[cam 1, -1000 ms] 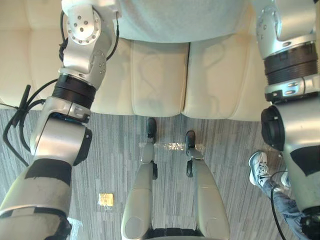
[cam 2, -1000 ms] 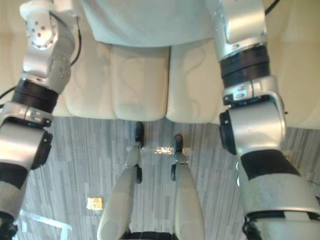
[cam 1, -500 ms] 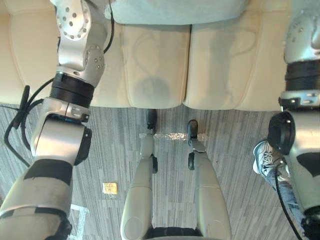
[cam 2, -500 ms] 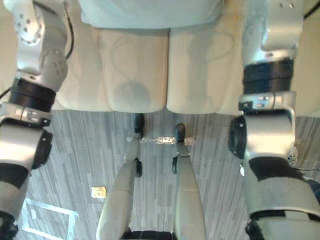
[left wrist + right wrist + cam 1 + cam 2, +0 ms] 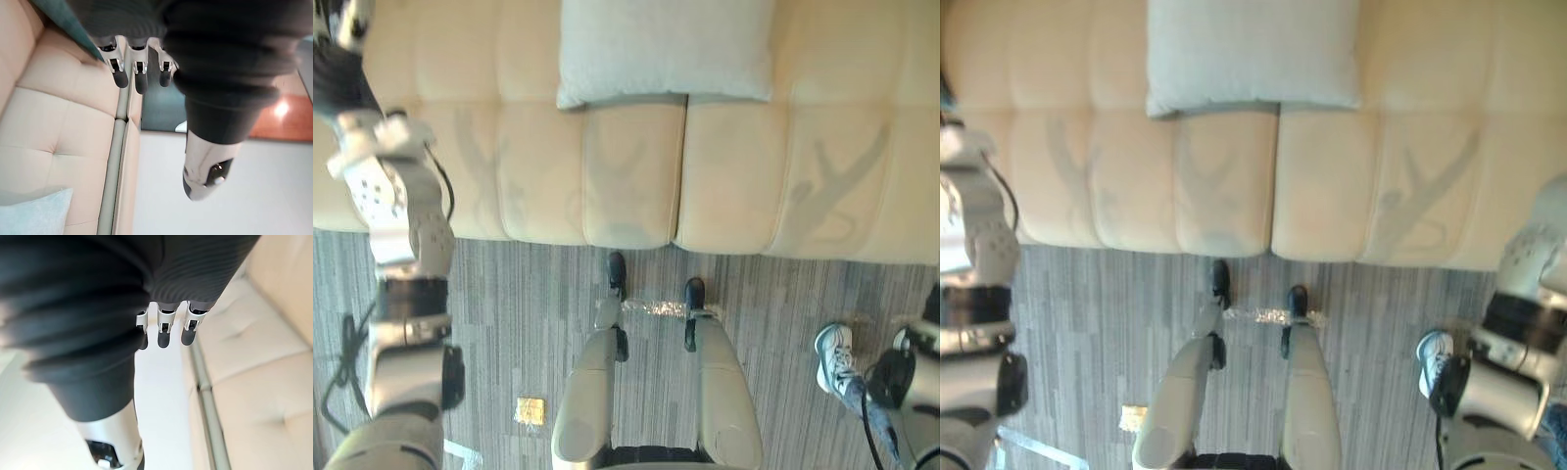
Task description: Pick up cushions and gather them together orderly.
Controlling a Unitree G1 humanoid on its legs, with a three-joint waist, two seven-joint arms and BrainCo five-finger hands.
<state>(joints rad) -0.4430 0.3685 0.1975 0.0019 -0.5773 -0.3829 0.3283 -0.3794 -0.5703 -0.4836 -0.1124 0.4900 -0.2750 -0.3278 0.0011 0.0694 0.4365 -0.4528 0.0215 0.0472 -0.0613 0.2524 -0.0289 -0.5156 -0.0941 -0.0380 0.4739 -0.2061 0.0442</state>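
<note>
Cushion (image 5: pixel 666 49): lying long-axis across the sofa (image 5: pixel 783 176), between the arms.
Left hand (image 5: pixel 205 169): fingers (image 5: pixel 141 76) hanging loose, empty, likely nearer.
Right hand (image 5: pixel 115 440): fingers (image 5: pixel 165 335) hanging loose, empty.

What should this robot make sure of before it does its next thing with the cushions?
1. Pale blue-grey square fabric cushion rests on the cream padded sofa, free of both hands: ok.
2. Left hand empty, fingers straight: ok.
3. Right hand empty, fingers straight: ok.
4. Floor nearby free of people: not ok, a person's white shoe stands on the grey striped carpet at the robot's right.
5. Where the other cushions lie: ok, a teal-blue one lies on the sofa seat.
</note>
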